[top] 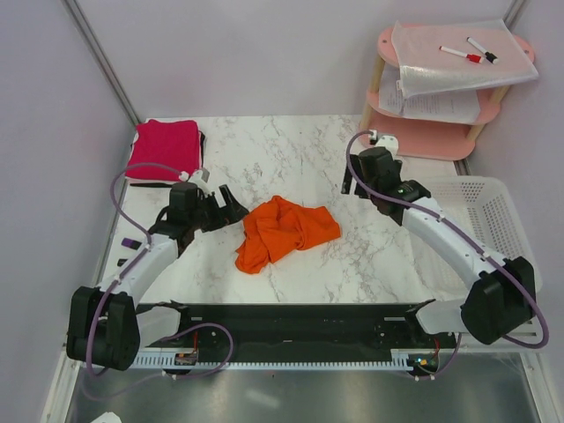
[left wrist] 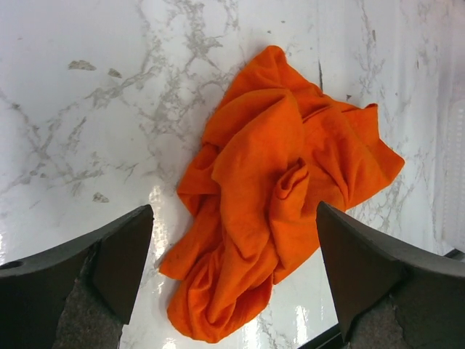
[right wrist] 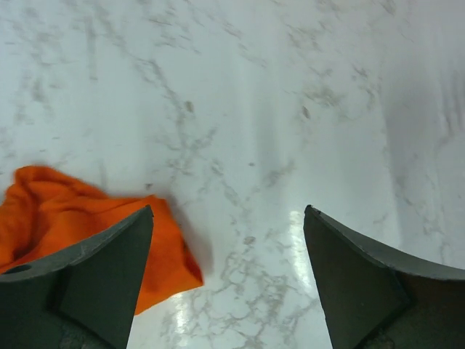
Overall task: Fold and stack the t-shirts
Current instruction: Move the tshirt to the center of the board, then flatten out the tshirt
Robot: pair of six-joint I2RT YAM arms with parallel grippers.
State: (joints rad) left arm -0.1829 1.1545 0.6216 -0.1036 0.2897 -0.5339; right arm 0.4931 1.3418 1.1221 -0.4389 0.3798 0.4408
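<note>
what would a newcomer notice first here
The crumpled orange shirt in the middle of the marble table stands out, bright against the white. The left gripper sits close beside it and the right gripper farther off, both open. A folded red shirt lies at the far left corner.

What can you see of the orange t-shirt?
The orange t-shirt is soft-looking fabric, crumpled in a loose heap, unfolded, lying near the middle of the marble table. Nothing rests on it. The left claw is open beside it, not gripping; the right claw is open and apart.
</note>
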